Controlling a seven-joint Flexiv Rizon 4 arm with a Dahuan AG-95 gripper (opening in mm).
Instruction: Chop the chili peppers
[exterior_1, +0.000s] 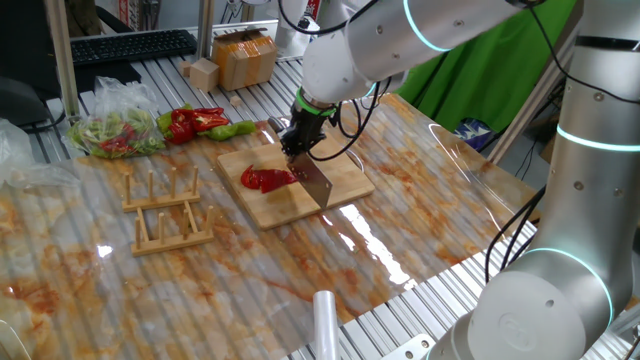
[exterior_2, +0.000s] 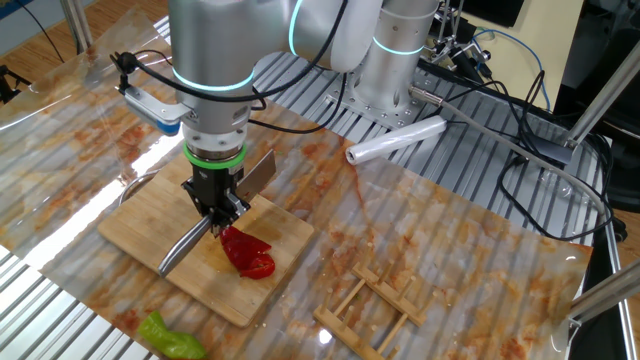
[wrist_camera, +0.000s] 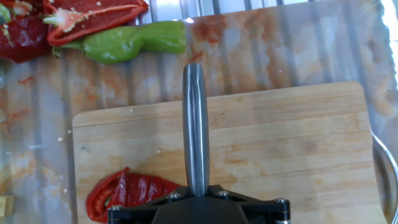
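In one fixed view, the arm is bent down over the table and the gripper (exterior_1: 298, 143) is pointed straight down, pinched on the handle of a knife (exterior_1: 312, 180) whose blade is held just above the cutting board (exterior_1: 345, 180) beside the red chili pepper (exterior_1: 266, 178). A wooden rack (exterior_1: 166, 208) and a heap of peppers (exterior_1: 200, 123) are seen off the board. In the other fixed view, the pepper (exterior_2: 248, 252) is seen lying just beside the knife's handle (exterior_2: 186, 245), with a plastic roll (exterior_2: 396, 140) well apart. In the hand view, the handle (wrist_camera: 195, 124) is seen running up the middle and a green pepper (wrist_camera: 127, 42) lies beyond the board.
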